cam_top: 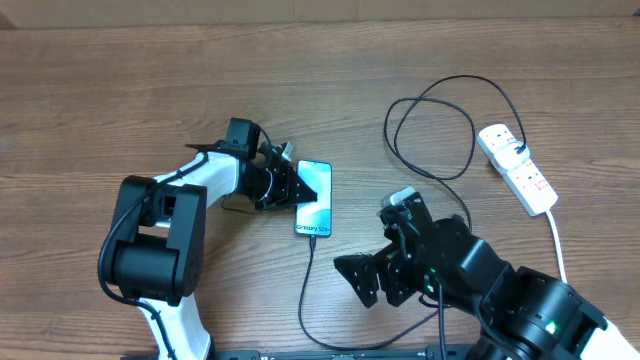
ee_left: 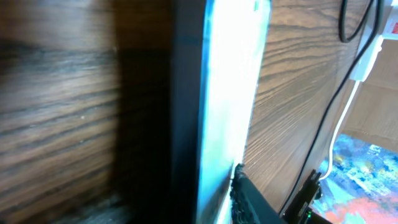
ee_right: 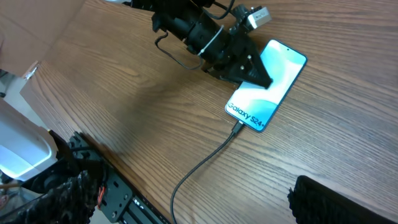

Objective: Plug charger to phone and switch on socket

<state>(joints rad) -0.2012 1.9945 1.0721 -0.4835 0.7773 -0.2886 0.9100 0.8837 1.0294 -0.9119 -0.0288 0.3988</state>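
Note:
The phone (cam_top: 318, 190) lies flat on the wooden table with its screen lit, and it also shows in the right wrist view (ee_right: 277, 74). The charger (cam_top: 307, 290), a thin black cable, has its connector (ee_right: 238, 129) at the phone's bottom edge. My left gripper (cam_top: 292, 188) reaches over the phone's left side. In the left wrist view the phone (ee_left: 227, 93) stands edge-on, with one finger (ee_left: 245, 196) against its screen side. How tightly the jaws hold it does not show. My right gripper (cam_top: 368, 248) stands open below and to the right of the phone, holding nothing. The socket (cam_top: 516, 168) lies far right.
The charger's slack forms loops (cam_top: 430, 130) between phone and socket. A thick white cord (cam_top: 555, 240) runs from the socket toward the front edge. A black rail (ee_right: 118, 193) lines the table's front edge.

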